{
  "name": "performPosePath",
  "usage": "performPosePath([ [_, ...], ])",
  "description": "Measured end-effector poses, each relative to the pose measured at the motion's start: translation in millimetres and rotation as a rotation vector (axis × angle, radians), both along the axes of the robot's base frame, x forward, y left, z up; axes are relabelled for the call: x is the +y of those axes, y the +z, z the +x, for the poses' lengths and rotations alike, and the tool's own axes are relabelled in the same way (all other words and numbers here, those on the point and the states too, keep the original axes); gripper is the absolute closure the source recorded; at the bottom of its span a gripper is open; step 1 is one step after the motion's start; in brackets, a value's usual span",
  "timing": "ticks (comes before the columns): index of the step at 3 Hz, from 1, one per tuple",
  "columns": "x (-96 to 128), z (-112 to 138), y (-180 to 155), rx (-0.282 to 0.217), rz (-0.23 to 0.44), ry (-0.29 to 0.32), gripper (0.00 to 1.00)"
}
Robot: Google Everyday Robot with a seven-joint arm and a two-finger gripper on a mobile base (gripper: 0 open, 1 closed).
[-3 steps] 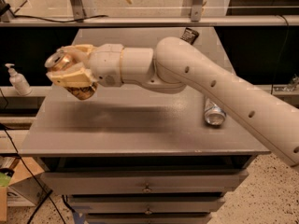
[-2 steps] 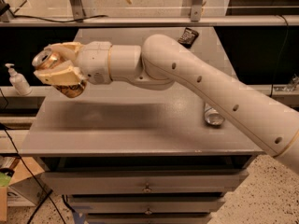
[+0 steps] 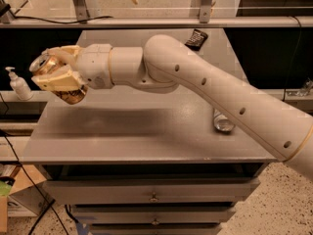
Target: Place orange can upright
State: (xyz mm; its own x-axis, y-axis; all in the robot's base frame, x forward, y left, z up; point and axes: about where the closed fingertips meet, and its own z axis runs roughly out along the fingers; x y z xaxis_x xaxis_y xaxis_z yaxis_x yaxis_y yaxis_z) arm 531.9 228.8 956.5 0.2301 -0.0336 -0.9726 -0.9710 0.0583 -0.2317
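My gripper [image 3: 56, 77] is at the left, held above the left edge of the grey table [image 3: 132, 131]. It is shut on the orange can [image 3: 46, 65], whose silver end faces up and to the left while its orange-gold body shows below the fingers. The can is held tilted and clear of the table top. The long cream arm [image 3: 220, 97] reaches in from the lower right across the table.
A blue-and-silver can [image 3: 223, 122] lies on its side at the table's right, partly under the arm. A dark packet [image 3: 196, 38] lies at the far right corner. A white pump bottle [image 3: 18, 84] stands on a shelf left of the table. Drawers sit below the top.
The gripper with the orange can moved left from over the table to its left edge.
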Motion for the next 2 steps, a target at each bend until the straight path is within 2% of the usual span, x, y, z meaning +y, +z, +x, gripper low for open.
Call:
performPosePath([
  [1, 0.4, -1.6, -6.2, 0.018, 0.017, -0.02, 1.0],
  [2, -3.9, -2.3, -16.2, 0.053, 0.064, -0.05, 1.0],
])
